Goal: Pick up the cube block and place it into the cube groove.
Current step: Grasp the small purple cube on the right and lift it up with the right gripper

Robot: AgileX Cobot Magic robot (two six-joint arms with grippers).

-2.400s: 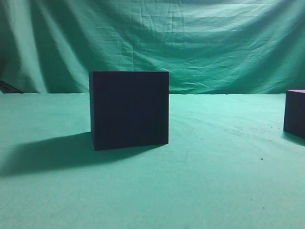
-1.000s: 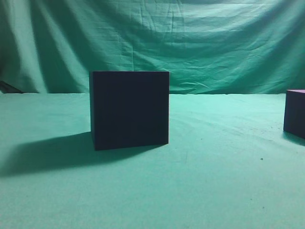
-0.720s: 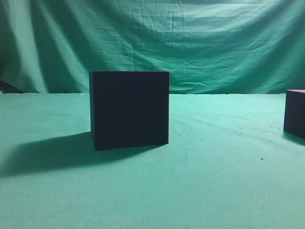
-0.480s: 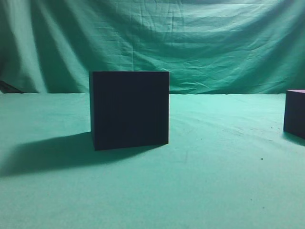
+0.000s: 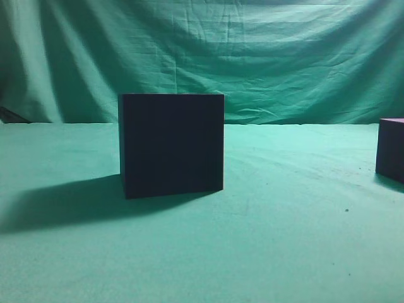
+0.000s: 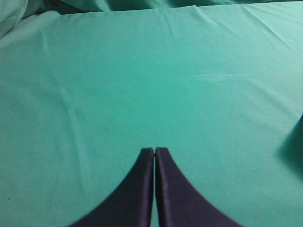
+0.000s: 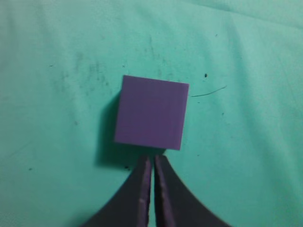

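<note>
The right gripper [image 7: 152, 158], jaws pressed together, hangs over the cube block [image 7: 151, 112] on the green table [image 5: 284, 240]. The cube groove [image 5: 171, 145] stands well apart, mid-table. The left gripper [image 6: 155, 151], jaws also pressed together, holds nothing.

Groove: I am counting one, the big dark box [image 5: 171, 145] sitting on the cloth.
Block: I am counting one, the small purple cube [image 7: 151, 112], which is also showing cut off at the right edge of the exterior view [image 5: 392, 150].
Grippers: I am seeing two, the left gripper [image 6: 155, 152] and the right gripper [image 7: 152, 160].
Fingers: I am counting two on each gripper, four altogether.
Cloth: I am seeing one green cloth [image 5: 284, 240] covering the table, and one green backdrop [image 5: 252, 57] hanging behind it.
</note>
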